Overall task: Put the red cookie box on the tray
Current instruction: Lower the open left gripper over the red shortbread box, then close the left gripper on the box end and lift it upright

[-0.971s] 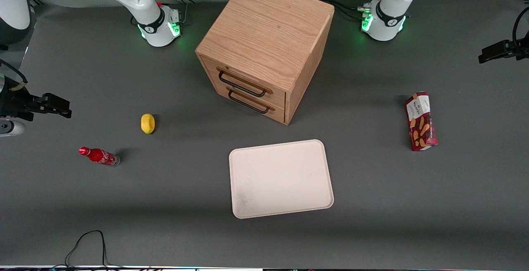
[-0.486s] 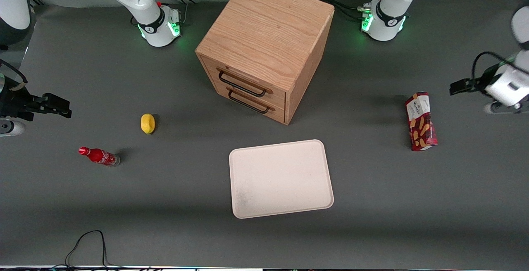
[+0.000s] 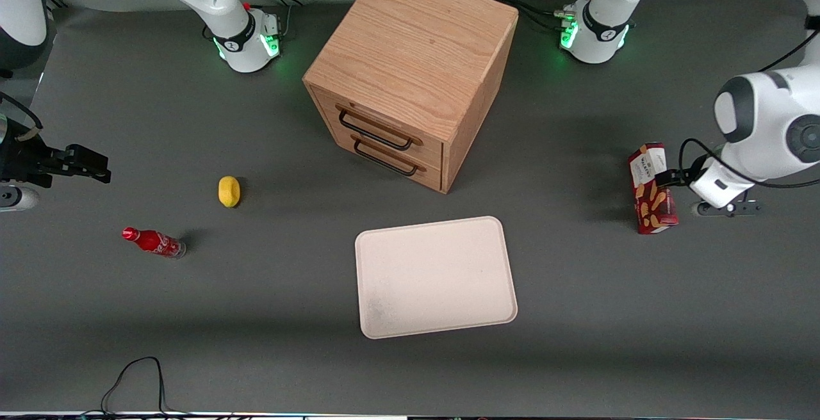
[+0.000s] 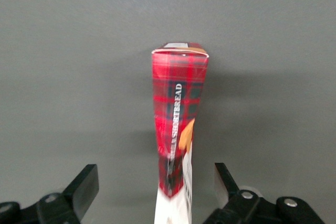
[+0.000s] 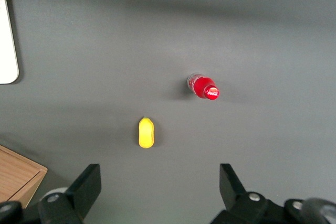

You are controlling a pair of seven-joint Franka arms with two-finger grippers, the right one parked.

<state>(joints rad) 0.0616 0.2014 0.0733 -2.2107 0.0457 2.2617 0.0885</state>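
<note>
The table (image 3: 192,343) is carrying a wooden drawer cabinet (image 3: 410,74), and the cream tray (image 3: 435,277) is lying flat in front of the drawers, nearer the front camera. The red cookie box (image 3: 650,205) is lying on the table toward my working end, well apart from the tray. I am holding my gripper (image 4: 156,192) over the box, fingers (image 4: 84,184) spread wide on either side, touching nothing.

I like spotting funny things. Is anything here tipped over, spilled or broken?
Nothing is spilled or broken. The red cookie box lies on its side on the table, apart from the tray. The gripper is open, one finger either side of the box. The wooden drawer cabinet sits turned at an angle, and the soda bottle lies on its side.
</note>
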